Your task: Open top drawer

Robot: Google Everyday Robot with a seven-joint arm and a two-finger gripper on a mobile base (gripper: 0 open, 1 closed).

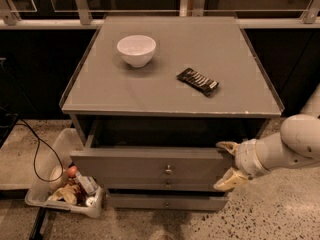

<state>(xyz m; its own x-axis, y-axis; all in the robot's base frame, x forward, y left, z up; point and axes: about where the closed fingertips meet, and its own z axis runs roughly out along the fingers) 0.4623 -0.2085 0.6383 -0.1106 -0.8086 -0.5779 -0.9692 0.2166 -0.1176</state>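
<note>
My gripper (226, 164) spread, at right end of top drawer (125, 165) front. Knob (168, 170) left of me. Front's long axis left-right; drawer partly out.

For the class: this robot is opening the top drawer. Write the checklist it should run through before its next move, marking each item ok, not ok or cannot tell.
1. Top drawer out of the cabinet: ok, partly open.
2. Gripper at the drawer front's right end: ok.
3. Fingers spread, one above the other: ok.
4. Fingers pressing firmly on the drawer front: cannot tell.
5. Knob unobstructed: ok.
6. Bowl and snack bar back from the cabinet top's front edge: ok.
</note>
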